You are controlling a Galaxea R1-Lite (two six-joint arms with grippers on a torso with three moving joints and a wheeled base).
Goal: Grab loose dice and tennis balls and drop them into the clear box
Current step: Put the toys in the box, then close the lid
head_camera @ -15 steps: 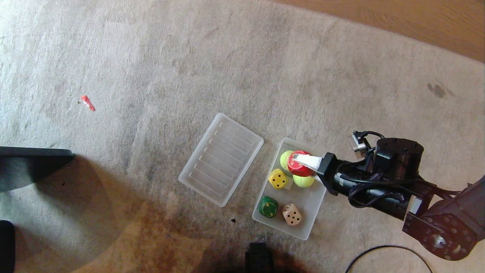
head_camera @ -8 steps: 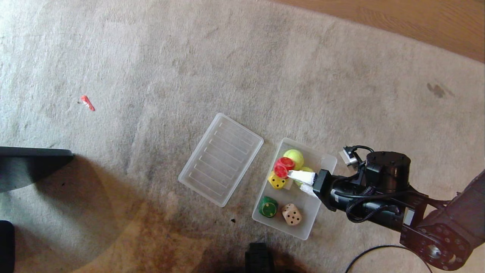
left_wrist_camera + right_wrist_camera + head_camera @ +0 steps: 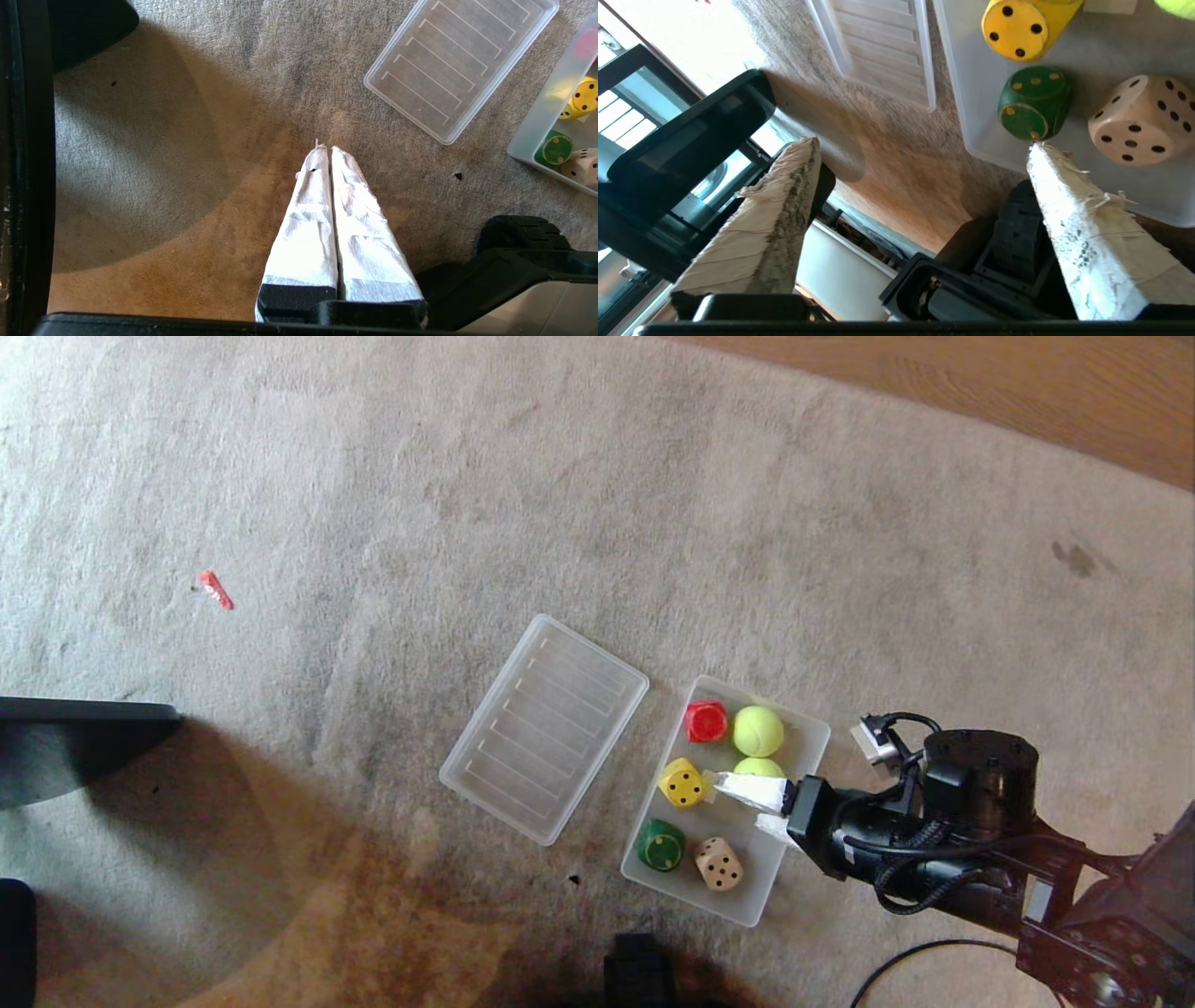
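Right gripper [image 3: 747,805] is held over the clear box [image 3: 810,733], reached in from the 4 o'clock side in the head view, its paper-wrapped fingers [image 3: 1083,224] spread wide with nothing between them. Left gripper [image 3: 325,148] is parked high over the carpet [image 3: 467,476], its wrapped fingers pressed together, nothing pinched.

All six task items are seen inside the clear box. Red die [image 3: 706,721] is placed at the box's 11 o'clock corner, with one tennis ball [image 3: 757,731] just beside it at its 3 o'clock. A second tennis ball [image 3: 758,766] is partly covered by the right gripper's upper finger. Yellow die [image 3: 681,782] is set at the box's 9 o'clock wall, close to that fingertip; contact cannot be told. Dark green die [image 3: 661,845] and tan die [image 3: 719,863] are set side by side at the 6 o'clock end, the tan one at the green one's 4 o'clock.

Ribbed translucent lid [image 3: 544,728] is laid flat on the carpet at the box's 9 o'clock, apart from it. Small red scrap [image 3: 216,589] is seen far off toward 10 o'clock. Wood floor [image 3: 1027,392] is visible at the 1 o'clock corner. Black cable [image 3: 934,952] is looped at 5 o'clock.
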